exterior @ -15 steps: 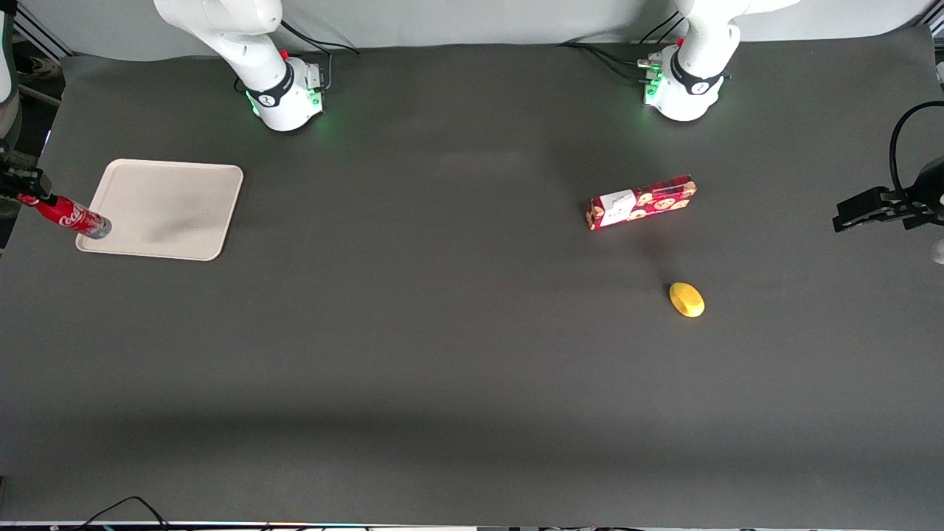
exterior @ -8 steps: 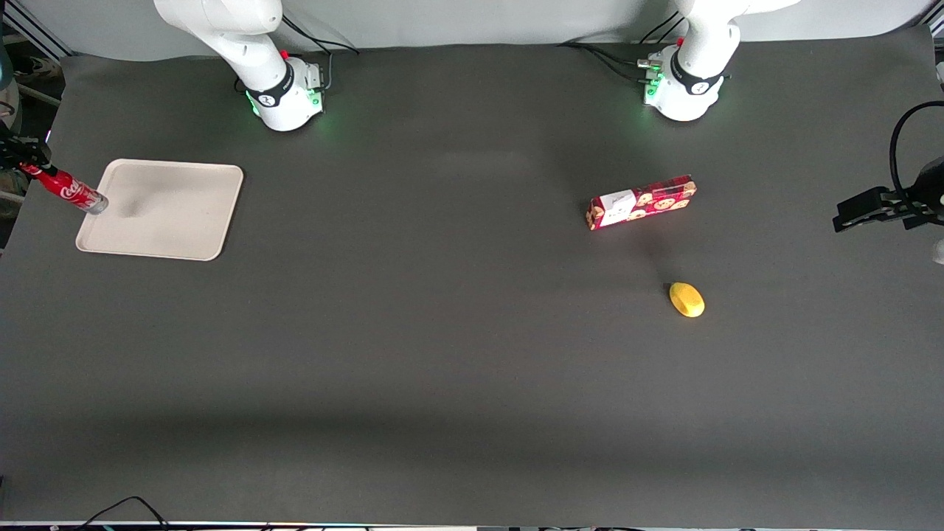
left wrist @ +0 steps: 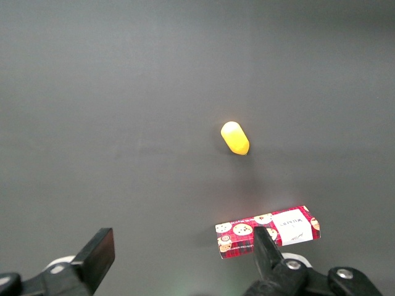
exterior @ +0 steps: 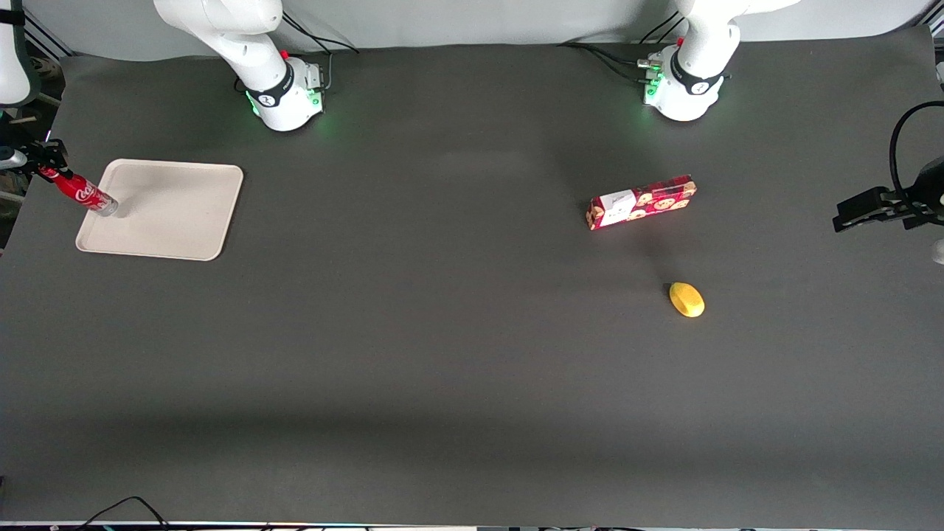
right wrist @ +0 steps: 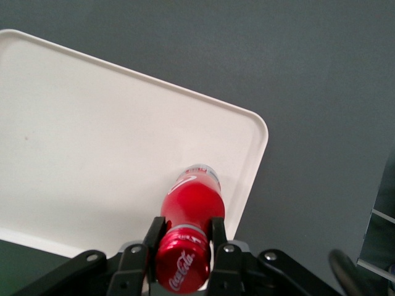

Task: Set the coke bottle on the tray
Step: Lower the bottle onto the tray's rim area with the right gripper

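Note:
The coke bottle (exterior: 82, 193) (right wrist: 191, 206) is small and red with white script and a red cap. My right gripper (exterior: 46, 168) (right wrist: 184, 237) is shut on its neck and holds it tilted, silvery base down. That base hangs over the beige tray's (exterior: 173, 214) (right wrist: 92, 154) edge toward the working arm's end of the table. I cannot tell whether the base touches the tray. Both black fingers (right wrist: 152, 237) press the neck just under the cap.
A red cookie box (exterior: 641, 201) (left wrist: 268, 230) and a yellow lemon-like object (exterior: 686, 299) (left wrist: 235, 137) lie toward the parked arm's end of the table. The dark grey mat (exterior: 442, 332) covers the table. The table's edge runs close beside the tray.
The gripper carried the bottle away from the front camera along the tray's edge, then shifted it slightly inward, so its base now hangs over the tray's rim.

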`<state>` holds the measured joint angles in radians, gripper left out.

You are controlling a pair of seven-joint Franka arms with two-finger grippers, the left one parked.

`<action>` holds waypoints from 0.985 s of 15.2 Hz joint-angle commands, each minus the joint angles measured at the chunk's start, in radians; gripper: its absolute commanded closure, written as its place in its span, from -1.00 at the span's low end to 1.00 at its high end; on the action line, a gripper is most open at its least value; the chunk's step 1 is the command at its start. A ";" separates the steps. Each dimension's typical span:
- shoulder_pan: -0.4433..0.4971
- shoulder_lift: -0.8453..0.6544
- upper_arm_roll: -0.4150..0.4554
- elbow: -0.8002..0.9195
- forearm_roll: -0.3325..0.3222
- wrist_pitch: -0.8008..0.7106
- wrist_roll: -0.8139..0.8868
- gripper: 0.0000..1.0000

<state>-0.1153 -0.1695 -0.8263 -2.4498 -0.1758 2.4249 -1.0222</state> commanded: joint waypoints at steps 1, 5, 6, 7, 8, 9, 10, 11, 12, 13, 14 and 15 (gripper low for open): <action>0.006 0.042 -0.025 -0.001 0.009 0.043 -0.045 1.00; 0.002 0.067 -0.025 0.000 0.021 0.055 -0.067 1.00; 0.000 0.080 -0.025 -0.001 0.022 0.077 -0.068 1.00; -0.001 0.087 -0.025 -0.001 0.022 0.085 -0.068 1.00; -0.001 0.087 -0.025 -0.001 0.022 0.085 -0.068 1.00; -0.001 0.091 -0.025 -0.001 0.022 0.086 -0.068 1.00; -0.001 0.099 -0.025 0.000 0.022 0.089 -0.068 1.00; -0.003 0.102 -0.025 0.000 0.029 0.091 -0.068 1.00; -0.001 0.103 -0.025 -0.001 0.032 0.092 -0.068 1.00; -0.001 0.105 -0.024 -0.001 0.033 0.094 -0.068 1.00; -0.001 0.107 -0.025 -0.001 0.033 0.094 -0.068 0.97; -0.001 0.107 -0.025 -0.001 0.033 0.092 -0.068 0.62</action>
<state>-0.1165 -0.0687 -0.8442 -2.4562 -0.1692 2.4967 -1.0480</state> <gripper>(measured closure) 0.652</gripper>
